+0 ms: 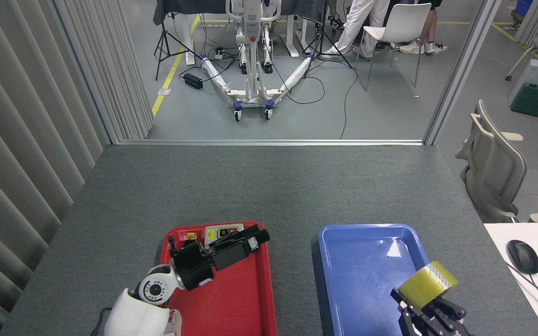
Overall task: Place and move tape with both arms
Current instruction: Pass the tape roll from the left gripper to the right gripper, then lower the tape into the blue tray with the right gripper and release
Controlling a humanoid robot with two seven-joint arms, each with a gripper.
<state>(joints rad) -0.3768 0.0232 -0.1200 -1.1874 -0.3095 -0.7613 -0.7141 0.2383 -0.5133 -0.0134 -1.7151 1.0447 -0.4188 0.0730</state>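
Head view of a grey table (269, 186) carrying a red tray (231, 298) at left and a blue tray (362, 275) at right, set apart with bare felt between them. The left arm enters from the lower left; its gripper (250, 238) lies over the far part of the red tray, black fingers stretched toward the right and holding nothing. Whether those fingers are together or apart cannot be told from this angle. Behind the gripper, partly hidden, sit a grey switch box (220, 232) and a small yellow button (190, 236) at the tray's far edge. The right gripper (430, 310) rises from the bottom edge at the right, near the blue tray's right rim. Its black fingers are clamped on the tape (428, 284), which is carried above them, tilted, with its yellow band and white patterned edge showing. The tape is off the table, over the tray's right side. At far right, a mouse (523, 256) rests on a white desk (521, 280).
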